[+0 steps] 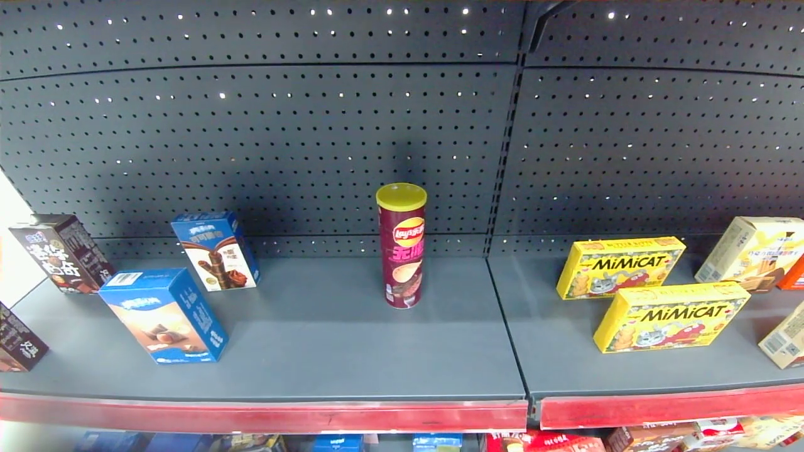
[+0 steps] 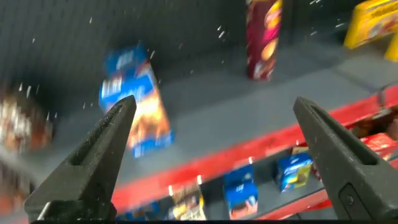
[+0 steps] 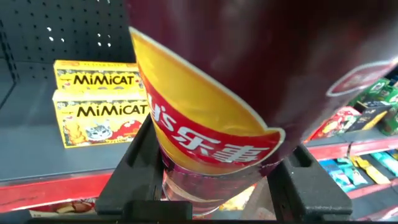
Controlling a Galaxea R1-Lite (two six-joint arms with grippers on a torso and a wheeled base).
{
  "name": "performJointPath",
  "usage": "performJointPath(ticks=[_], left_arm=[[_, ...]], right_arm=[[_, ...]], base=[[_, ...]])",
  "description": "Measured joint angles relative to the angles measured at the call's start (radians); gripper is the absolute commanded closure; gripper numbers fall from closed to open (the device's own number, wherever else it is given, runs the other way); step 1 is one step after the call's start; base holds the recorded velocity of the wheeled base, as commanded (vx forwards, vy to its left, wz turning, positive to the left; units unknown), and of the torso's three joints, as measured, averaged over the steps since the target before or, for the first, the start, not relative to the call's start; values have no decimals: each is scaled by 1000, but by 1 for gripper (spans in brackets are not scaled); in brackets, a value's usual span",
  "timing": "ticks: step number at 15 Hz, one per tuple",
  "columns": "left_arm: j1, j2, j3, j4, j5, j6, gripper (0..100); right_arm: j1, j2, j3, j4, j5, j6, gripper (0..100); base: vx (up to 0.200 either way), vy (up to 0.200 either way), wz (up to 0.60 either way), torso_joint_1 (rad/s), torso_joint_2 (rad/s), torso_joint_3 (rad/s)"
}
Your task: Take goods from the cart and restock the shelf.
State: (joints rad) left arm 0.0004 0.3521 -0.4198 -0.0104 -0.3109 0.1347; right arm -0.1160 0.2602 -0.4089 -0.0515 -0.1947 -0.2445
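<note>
A maroon chips can [image 1: 402, 246] with a yellow lid stands upright mid-shelf on the grey shelf board [image 1: 352, 358]. In the right wrist view a second maroon chips can [image 3: 249, 74] looms close, and my right gripper [image 3: 217, 190] is shut on it, with black fingers [image 3: 140, 168] on either side. My left gripper [image 2: 214, 102] hangs open in front of the shelf with nothing between its fingers [image 2: 109, 146]. Beyond it the standing chips can [image 2: 264, 37] and a blue box [image 2: 140, 109] appear on the shelf.
Two blue boxes [image 1: 166, 314] [image 1: 217, 250] and brown boxes [image 1: 63, 251] sit on the shelf's left. Yellow boxes [image 1: 669, 316] [image 3: 99, 112] and cream boxes [image 1: 754, 251] sit on its right. A red strip [image 1: 264, 415] edges the front. Bare board flanks the standing can.
</note>
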Motion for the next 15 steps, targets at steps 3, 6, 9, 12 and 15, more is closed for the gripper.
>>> performJointPath(ticks=[3,6,9,12,15], left_arm=[[-2,264,-148,-95,-32,62,0],[-54,523,-221,-218,-41,120,0],[-121,668,-215,-246,-56,131,0],[-209,768,-202,-252,-54,130,0],[-280,871,-207,-294,-49,111,0]], right_arm=[[0,-19,-2,-1,0,0,100],[-2,-30,-2,-2,-3,-1,100],[-2,-42,6,0,-3,0,100],[0,-43,12,-1,-2,-1,100],[1,-34,7,-1,-1,-3,100]], base=[[0,0,0,0,0,0],[0,0,0,0,0,0],[0,0,0,0,0,0],[0,0,0,0,0,0],[0,0,0,0,0,0]])
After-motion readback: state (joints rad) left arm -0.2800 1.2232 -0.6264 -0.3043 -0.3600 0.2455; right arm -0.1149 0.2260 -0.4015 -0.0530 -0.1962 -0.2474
